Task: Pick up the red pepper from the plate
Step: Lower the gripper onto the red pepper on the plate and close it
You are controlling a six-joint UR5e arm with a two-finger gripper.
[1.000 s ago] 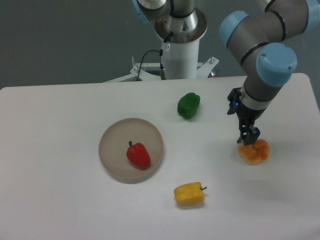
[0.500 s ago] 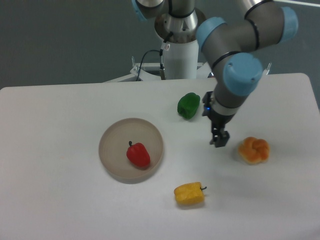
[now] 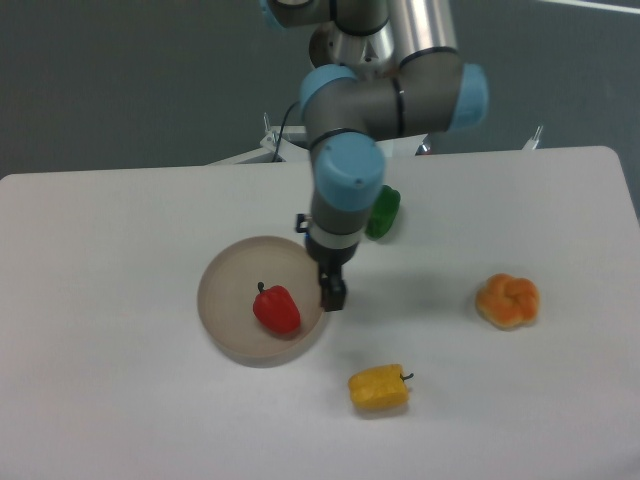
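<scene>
While on plate, red pepper sits just left of gripper.

Bright, even overhead light, soft faint shadows on the table, slightly soft focus.

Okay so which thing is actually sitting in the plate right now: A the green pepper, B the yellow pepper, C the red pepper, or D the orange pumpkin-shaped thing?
C: the red pepper lies inside the plate, while the green pepper, the yellow pepper and the orange lobed piece all sit on the table outside it.
</scene>
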